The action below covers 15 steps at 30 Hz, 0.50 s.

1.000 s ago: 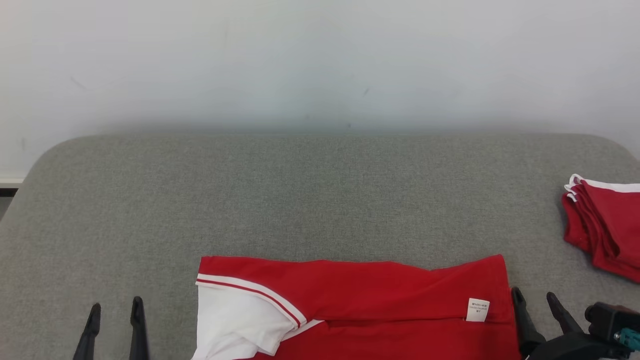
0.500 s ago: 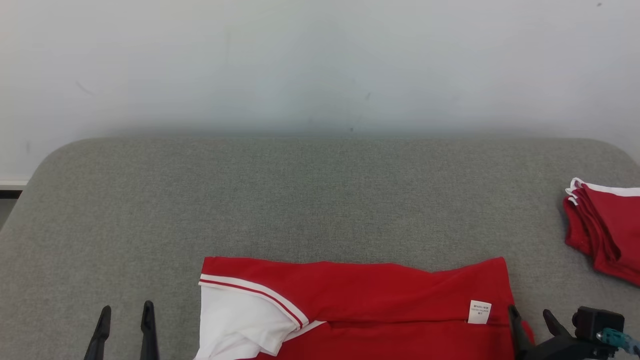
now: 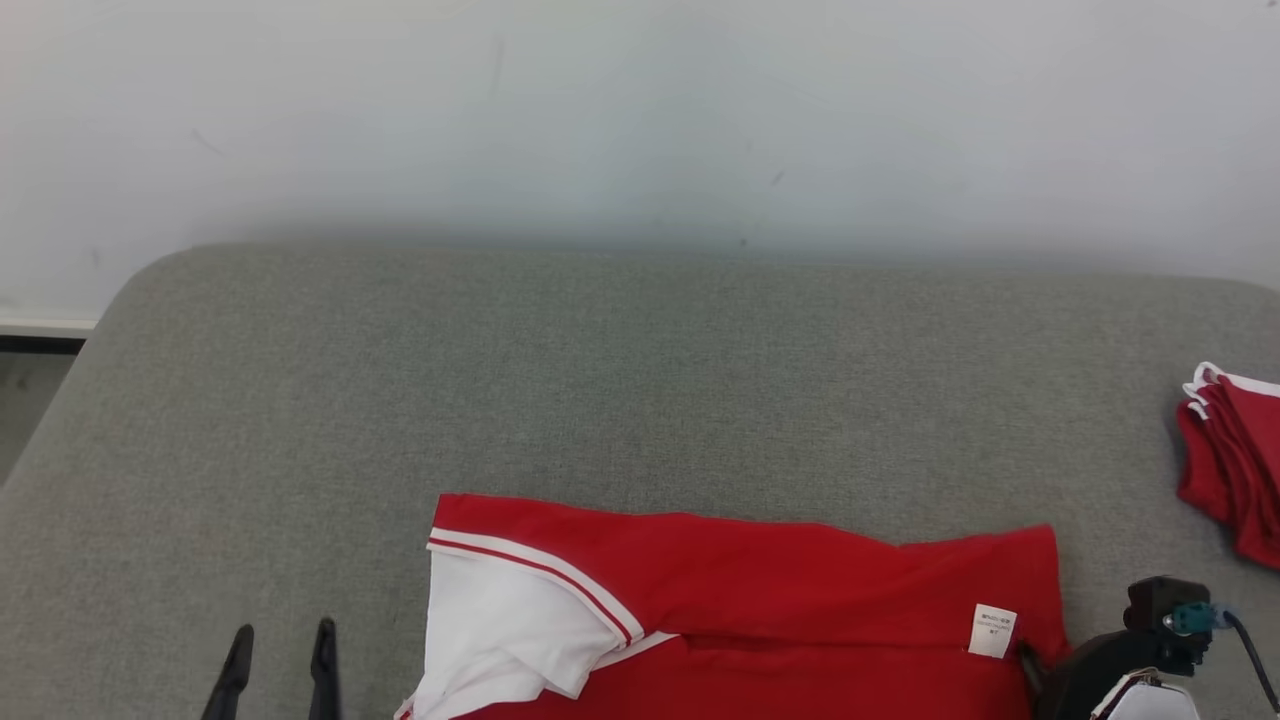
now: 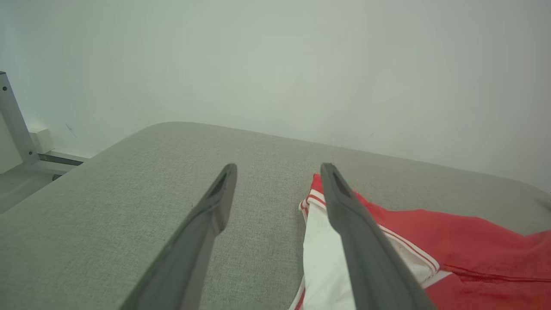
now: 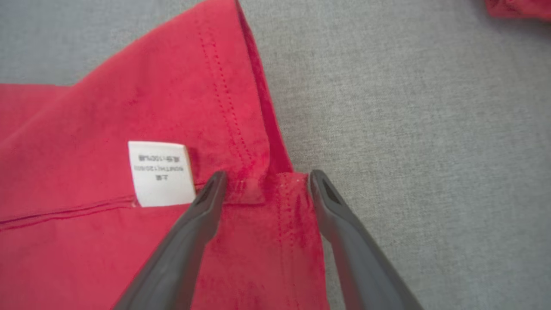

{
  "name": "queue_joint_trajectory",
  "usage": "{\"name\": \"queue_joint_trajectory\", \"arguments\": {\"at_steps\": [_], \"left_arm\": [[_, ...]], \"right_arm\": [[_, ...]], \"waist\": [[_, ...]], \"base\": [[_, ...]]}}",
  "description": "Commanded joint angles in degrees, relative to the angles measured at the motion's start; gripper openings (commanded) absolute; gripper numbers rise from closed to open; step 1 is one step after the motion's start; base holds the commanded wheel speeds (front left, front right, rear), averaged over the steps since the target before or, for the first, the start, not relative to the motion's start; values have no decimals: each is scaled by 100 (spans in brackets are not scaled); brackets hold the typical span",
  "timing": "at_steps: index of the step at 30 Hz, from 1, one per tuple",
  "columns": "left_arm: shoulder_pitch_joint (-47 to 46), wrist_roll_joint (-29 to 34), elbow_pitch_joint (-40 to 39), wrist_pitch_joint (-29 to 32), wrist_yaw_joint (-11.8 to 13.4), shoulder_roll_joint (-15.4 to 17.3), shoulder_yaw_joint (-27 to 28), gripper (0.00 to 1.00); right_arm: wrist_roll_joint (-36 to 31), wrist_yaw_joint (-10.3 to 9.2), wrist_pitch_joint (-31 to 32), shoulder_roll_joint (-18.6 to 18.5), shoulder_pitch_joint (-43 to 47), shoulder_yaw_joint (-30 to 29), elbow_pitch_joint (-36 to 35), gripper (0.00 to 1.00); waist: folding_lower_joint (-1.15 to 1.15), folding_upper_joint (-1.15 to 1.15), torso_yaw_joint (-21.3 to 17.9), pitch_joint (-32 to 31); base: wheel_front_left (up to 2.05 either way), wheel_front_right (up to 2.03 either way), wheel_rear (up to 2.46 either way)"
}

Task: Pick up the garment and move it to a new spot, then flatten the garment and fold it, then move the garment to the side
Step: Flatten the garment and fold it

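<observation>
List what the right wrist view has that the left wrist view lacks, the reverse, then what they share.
Right wrist view: the white care label beside the stitched hem, and a corner of a second red pile. Left wrist view: the white sleeve with red piping, the pale wall, a metal frame. Shared: the red garment lying on the grey cushion.

Dark tapered fingers (image 4: 357,241), black wrist housing (image 3: 1105,662) with teal plug (image 3: 1185,618) and cable (image 3: 1252,655).

red/white garment (image 3: 760,600); grey table (image 3: 600,400)
</observation>
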Motion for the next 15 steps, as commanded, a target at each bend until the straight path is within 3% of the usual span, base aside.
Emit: {"name": "queue_joint_trajectory", "arguments": {"at_steps": [1, 13, 14, 15], "left_arm": [[-20, -59, 81, -16, -3, 44, -22, 100], [-270, -45, 406, 170, 60, 241, -200, 100], [-265, -60, 410, 214, 80, 241, -200, 100], [-265, -79, 415, 268, 95, 241, -194, 100]], "right_arm": [[-112, 4, 64, 1, -17, -32, 71, 100], [-277, 4, 336, 15, -242, -48, 532, 100], [-230, 4, 349, 18, -268, -24, 565, 94], [-205, 4, 353, 25, -298, -7, 585, 43]], "waist": [[0, 0, 62, 59], [0, 0, 213, 234], [0, 0, 216, 242], [0, 0, 217, 249]], "base": [[0, 0, 0], [0, 0, 0], [0, 0, 0], [0, 0, 0]]}}
